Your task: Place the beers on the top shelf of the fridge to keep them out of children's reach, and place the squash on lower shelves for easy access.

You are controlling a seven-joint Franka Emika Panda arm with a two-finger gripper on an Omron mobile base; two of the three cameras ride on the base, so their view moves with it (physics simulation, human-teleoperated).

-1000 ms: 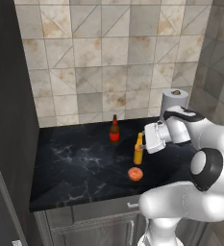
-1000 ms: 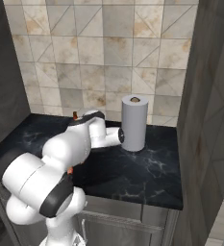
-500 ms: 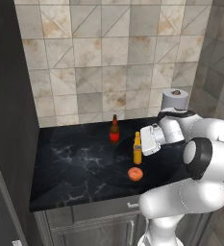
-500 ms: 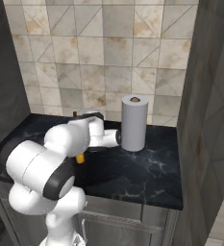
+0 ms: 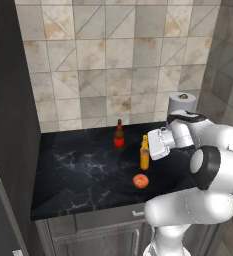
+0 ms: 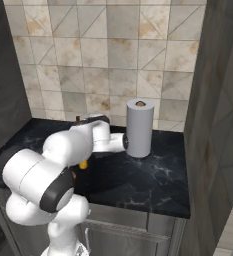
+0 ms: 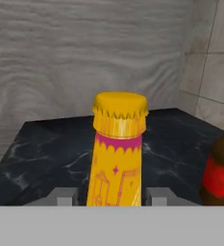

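paper towel roll [image 6: 139,128] upright, black counter [image 5: 78,175], tiled wall [image 5: 113,60]

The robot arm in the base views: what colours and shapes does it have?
The glossy white arm is built of thick rounded segments with black bands at the joints. Its hand is a white boxy block, and the pincer ends in two small grey square fingertips.

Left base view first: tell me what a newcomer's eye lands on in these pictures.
The big white arm reaching across the black counter, its hand closed around the amber beer bottle near the counter's middle. The dark brown bottle with the red label stands apart behind it towards the tiled wall, and the small squash lies in front. A tall paper towel roll stands at the back right.
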